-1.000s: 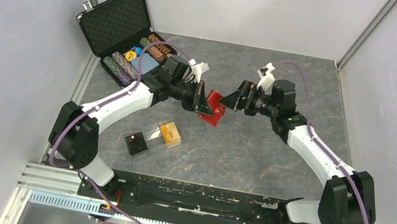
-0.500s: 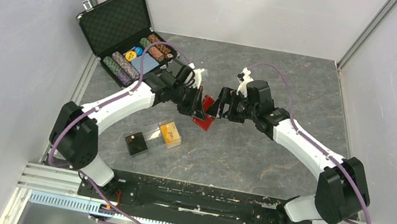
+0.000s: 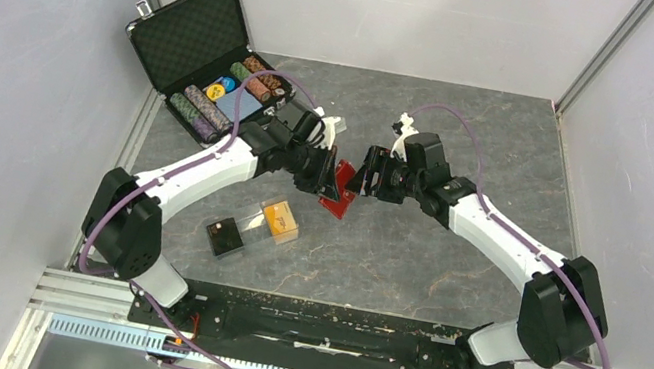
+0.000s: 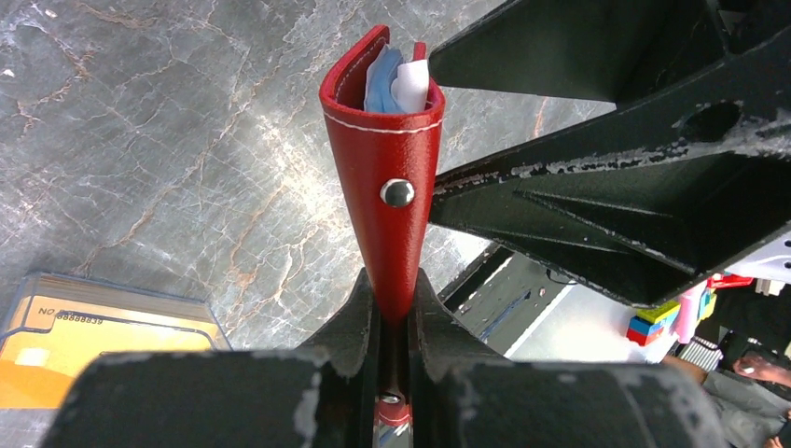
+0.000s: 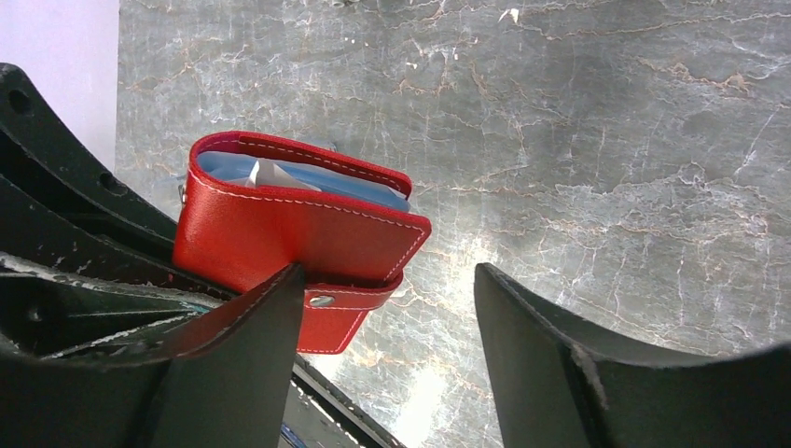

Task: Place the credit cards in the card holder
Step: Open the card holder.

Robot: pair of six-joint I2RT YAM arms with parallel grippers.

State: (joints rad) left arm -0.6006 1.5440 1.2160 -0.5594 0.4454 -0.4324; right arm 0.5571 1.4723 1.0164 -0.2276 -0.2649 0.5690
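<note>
Noted card holder (image 3: 338,197) held over the surface (image 3: 450,267) near centre, pinched at one edge by left gripper (image 3: 329,178), jaws closed tight on the red leather. From left wrist view: holder folded, snap stud facing camera, pale blue card (image 4: 381,82) and white slip (image 4: 412,79) tucked in its open top. Recorded right gripper (image 3: 362,184) just right of holder, jaws apart, gripping nothing; one finger (image 5: 242,355) at the snap strap, contact could not be told. Logged orange-gold credit cards (image 3: 280,220) stacked in clear box (image 3: 255,225) on surface, near-left of holder, apart from it. Black box (image 3: 223,236) beside that. Open chip case (image 3: 196,40) far left.
</note>
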